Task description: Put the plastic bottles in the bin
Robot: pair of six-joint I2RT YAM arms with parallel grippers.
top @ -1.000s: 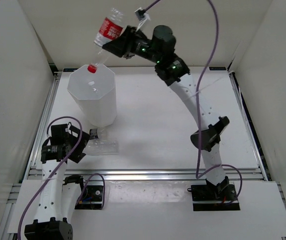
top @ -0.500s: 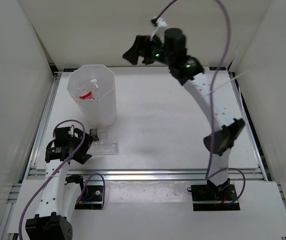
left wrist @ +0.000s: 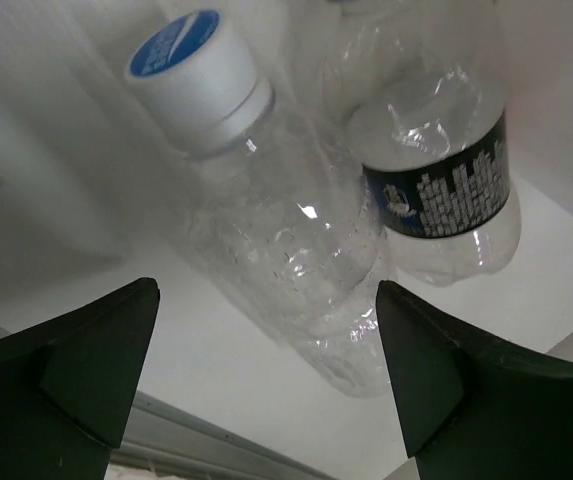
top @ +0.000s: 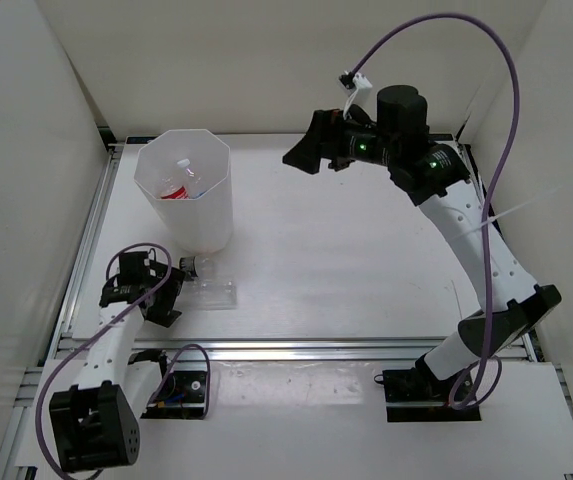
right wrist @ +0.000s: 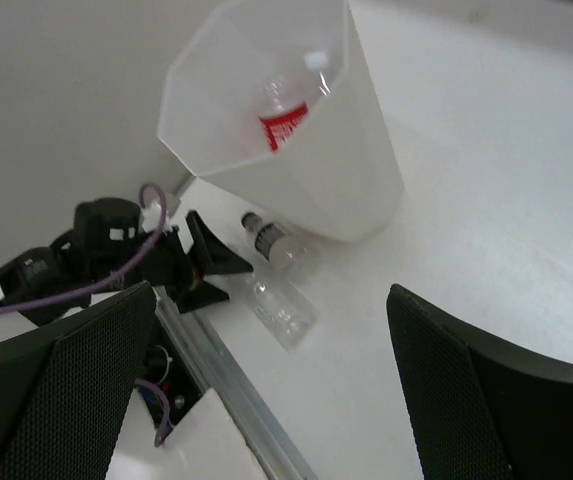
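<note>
Lying beside one bin [top: 208, 215]: two bottles [left wrist: 288, 268]

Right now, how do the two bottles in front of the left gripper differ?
The label-less bottle is bare and crinkled; the black-labelled bottle carries a dark band with white print and looks smoother. The label-less bottle shows a white cap with a blue top; the black-labelled bottle's cap is out of the left wrist view. Both are clear plastic, lying down.

Bright even white light, soft faint shadows, left wrist close-up blurry (glints on bottles [left wrist: 296, 250])
</note>
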